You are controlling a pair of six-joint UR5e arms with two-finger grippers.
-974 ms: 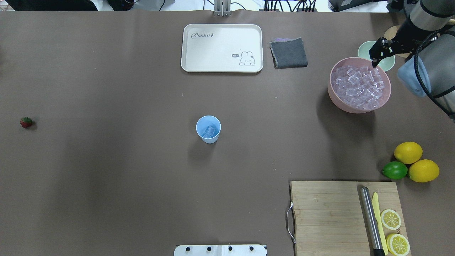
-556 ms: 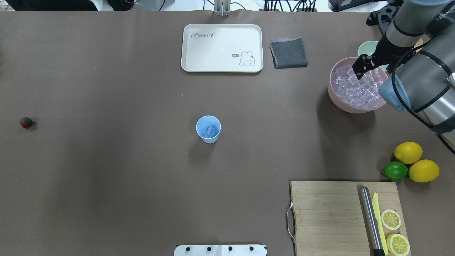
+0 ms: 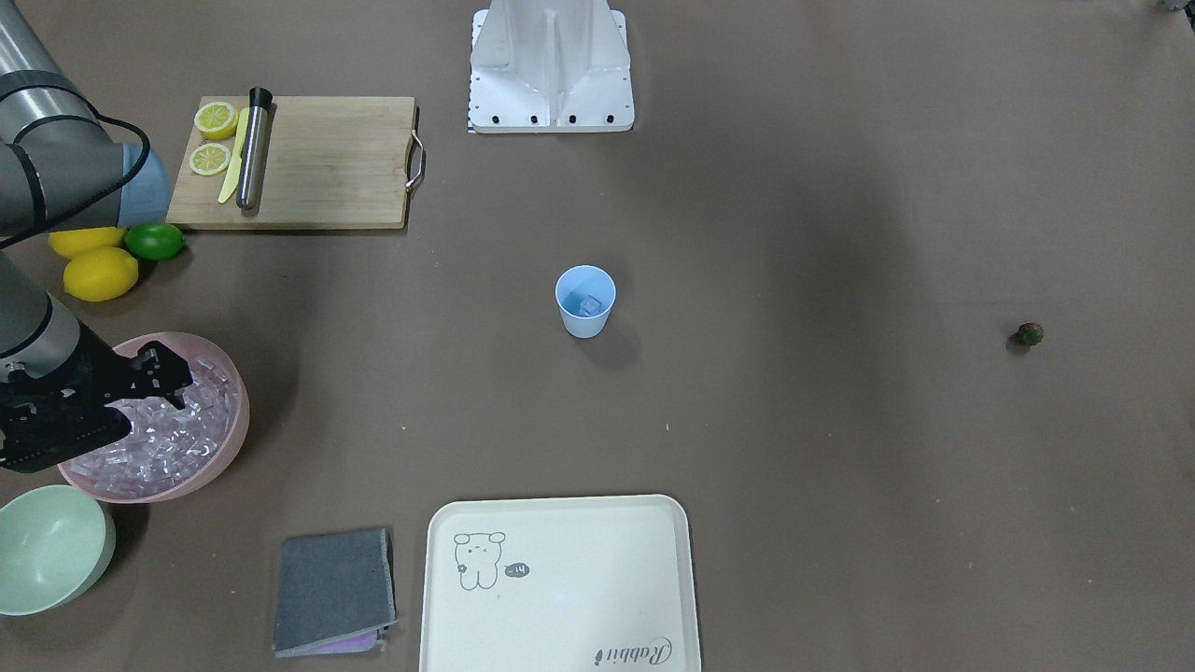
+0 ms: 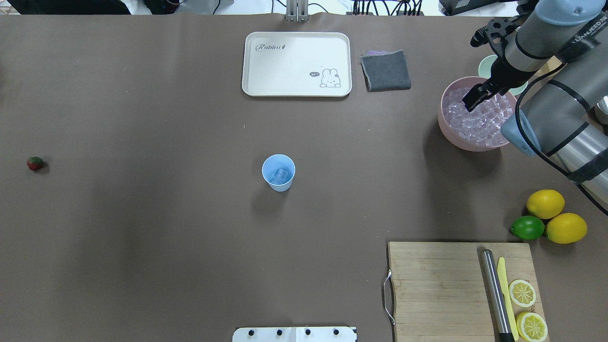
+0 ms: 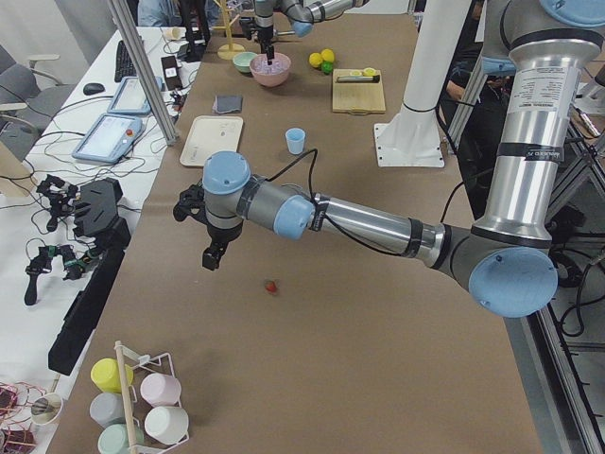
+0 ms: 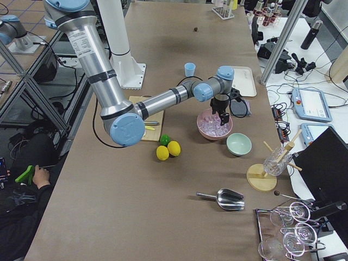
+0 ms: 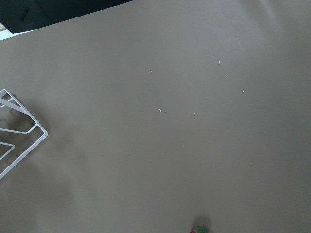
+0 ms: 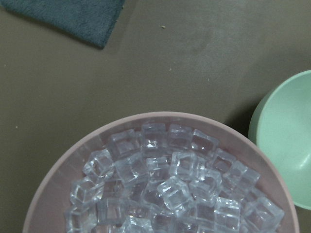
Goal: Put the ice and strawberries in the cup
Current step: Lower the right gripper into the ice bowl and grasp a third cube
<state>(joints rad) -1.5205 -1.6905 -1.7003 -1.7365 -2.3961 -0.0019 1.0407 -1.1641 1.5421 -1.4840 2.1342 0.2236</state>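
The light blue cup (image 4: 278,172) stands upright mid-table with an ice cube (image 4: 281,175) inside; it also shows in the front view (image 3: 585,301). The heap of ice (image 4: 479,121) fills a pink bowl (image 4: 451,137) at the far right. My right gripper (image 4: 472,101) hangs over the ice (image 3: 159,439), jaws apart and empty. The right wrist view looks straight down on the cubes (image 8: 165,189). The strawberry (image 4: 35,163) lies alone at the far left. My left gripper (image 5: 213,257) hovers beside the strawberry (image 5: 271,286); I cannot tell whether it is open.
A mint green bowl (image 4: 487,66) sits behind the pink bowl. A white tray (image 4: 297,64) and a grey cloth (image 4: 385,70) lie at the back. Two lemons (image 4: 545,203), a lime (image 4: 527,227) and a cutting board (image 4: 437,289) with knife and lemon slices are front right.
My right arm has swung left, carrying the gripper from the pink bowl's right rim to over the ice heap. The cup and the strawberry have not moved.
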